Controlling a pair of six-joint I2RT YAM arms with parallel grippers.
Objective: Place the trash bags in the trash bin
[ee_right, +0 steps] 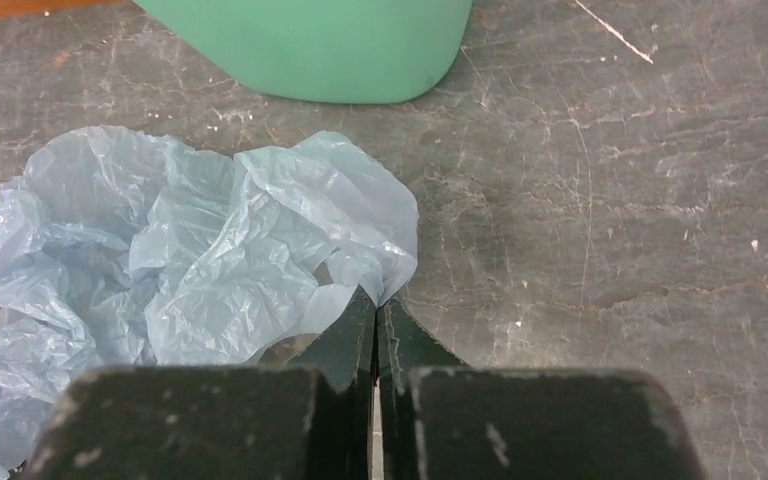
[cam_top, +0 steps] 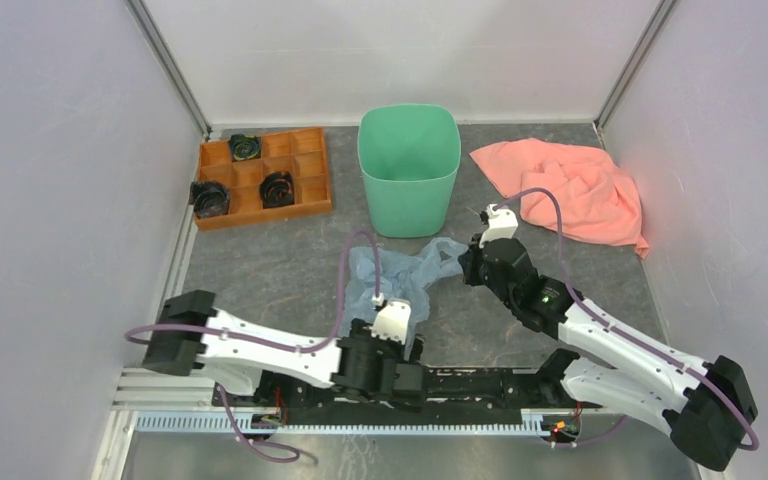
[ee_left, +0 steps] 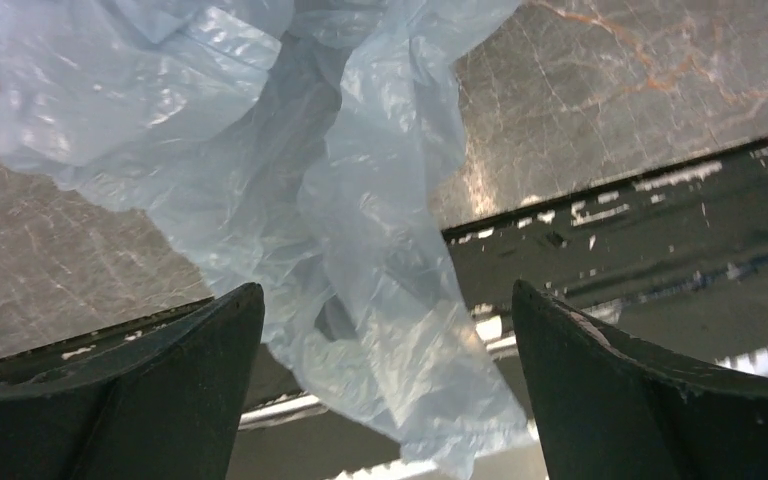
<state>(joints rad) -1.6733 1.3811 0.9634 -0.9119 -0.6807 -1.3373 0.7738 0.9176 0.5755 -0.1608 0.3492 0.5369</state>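
The trash bag point(cam_top: 400, 270), pale blue and crinkled, lies on the table in front of the mint-green trash bin point(cam_top: 408, 165), which stands upright. My right gripper point(cam_top: 464, 262) is shut, and a fold at the right edge of the trash bag point(ee_right: 210, 260) is pinched at its tips point(ee_right: 378, 300). The trash bin point(ee_right: 330, 45) stands just beyond. My left gripper point(cam_top: 407, 335) is at the bag's near end, jaws wide open. In the left wrist view a loose flap of the trash bag point(ee_left: 360, 250) reaches down between the spread fingers of the left gripper point(ee_left: 388, 300).
An orange compartment tray point(cam_top: 312, 172) holding dark round parts sits at the back left. A salmon-pink cloth point(cam_top: 570, 190) lies at the back right. A black rail point(ee_left: 660, 230) runs along the table's near edge under my left gripper. Walls close in on both sides.
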